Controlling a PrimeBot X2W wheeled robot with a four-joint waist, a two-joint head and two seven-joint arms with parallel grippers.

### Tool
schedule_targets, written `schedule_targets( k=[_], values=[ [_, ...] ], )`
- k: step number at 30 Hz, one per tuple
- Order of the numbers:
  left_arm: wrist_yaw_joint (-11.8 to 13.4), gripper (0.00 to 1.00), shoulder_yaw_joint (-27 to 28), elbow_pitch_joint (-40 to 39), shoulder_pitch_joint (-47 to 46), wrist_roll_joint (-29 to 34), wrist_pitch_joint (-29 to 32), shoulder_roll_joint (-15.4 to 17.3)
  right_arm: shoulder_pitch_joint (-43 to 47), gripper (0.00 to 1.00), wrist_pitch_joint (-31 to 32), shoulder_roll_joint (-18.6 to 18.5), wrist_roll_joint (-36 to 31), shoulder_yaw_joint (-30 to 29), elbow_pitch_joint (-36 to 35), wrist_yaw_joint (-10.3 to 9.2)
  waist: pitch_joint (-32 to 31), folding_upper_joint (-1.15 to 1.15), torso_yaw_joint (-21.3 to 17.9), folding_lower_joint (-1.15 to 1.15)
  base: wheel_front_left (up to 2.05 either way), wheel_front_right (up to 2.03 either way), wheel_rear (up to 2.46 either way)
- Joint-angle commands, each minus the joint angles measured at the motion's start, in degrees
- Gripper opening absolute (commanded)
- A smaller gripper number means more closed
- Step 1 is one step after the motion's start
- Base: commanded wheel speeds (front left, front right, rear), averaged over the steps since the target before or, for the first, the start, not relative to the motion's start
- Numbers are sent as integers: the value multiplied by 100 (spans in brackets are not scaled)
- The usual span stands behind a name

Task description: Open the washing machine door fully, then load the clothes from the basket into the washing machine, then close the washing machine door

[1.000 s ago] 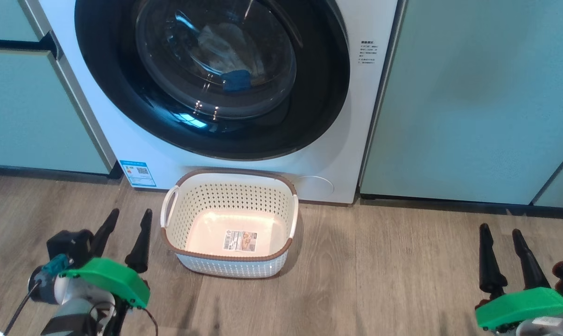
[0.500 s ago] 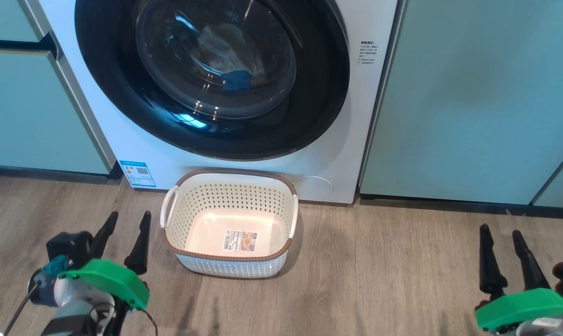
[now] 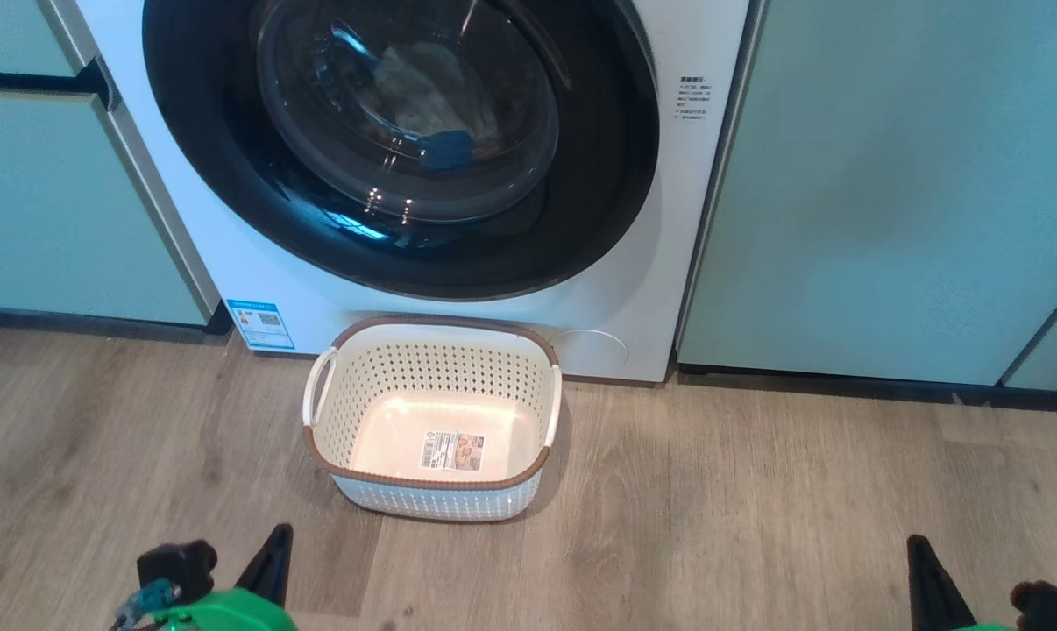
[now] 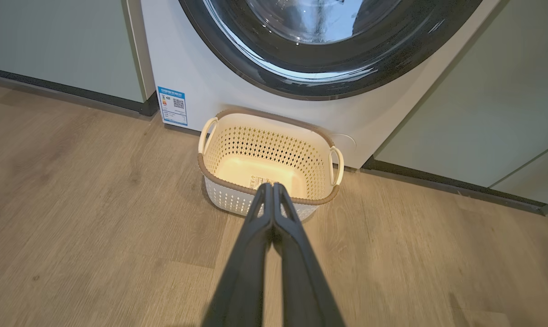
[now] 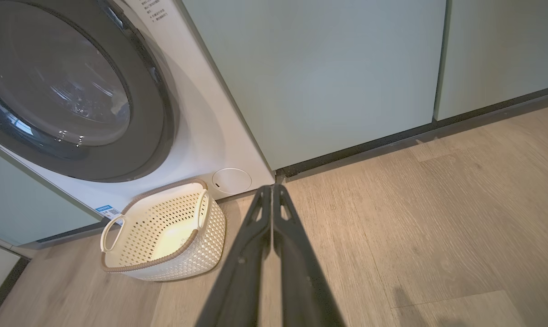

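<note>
The washing machine (image 3: 642, 289) has its round black door (image 3: 222, 175) shut against the front. Behind the glass lie the clothes (image 3: 419, 92), pale with a blue part. The cream basket (image 3: 445, 501) stands on the floor just before the machine, with just a label on its bottom. My left gripper (image 3: 280, 531) is shut at the lower left, nothing between its fingers; the left wrist view has its tips (image 4: 272, 185) pressed together, pointing at the basket (image 4: 228, 203). My right gripper (image 3: 914, 542) is shut at the lower right, its tips (image 5: 272, 187) together over bare floor, right of the basket (image 5: 201, 254).
Pale green cabinets flank the machine on the left (image 3: 46, 202) and right (image 3: 888, 175). Wooden floor (image 3: 756, 508) stretches on both sides of the basket. A blue sticker (image 3: 259, 324) and a round cover (image 3: 594, 350) sit low on the machine's front.
Both grippers have shut from open and dropped back toward the bottom edge of the head view. Door and basket stand as before.
</note>
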Motion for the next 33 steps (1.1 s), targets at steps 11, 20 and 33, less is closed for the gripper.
schedule_targets(
  k=[11, 20, 33],
  values=[
    [-1, 0, 204, -310, -340, -695, 192, 22, -335, 0, 198, -24, 734, -108, -297, 0, 19, 0, 69, 0, 0, 0, 0],
    [-2, 0, 276, -397, -363, -1130, 325, -35, -380, 0, 330, -28, 1185, -159, -358, 0, 32, 0, 116, 0, 0, 0, 0],
    [-2, 0, 405, -548, -403, -1892, 560, -134, -460, 0, 563, -33, 1978, -252, -465, 0, 55, 0, 198, 0, 0, 0, 0]
  ],
)
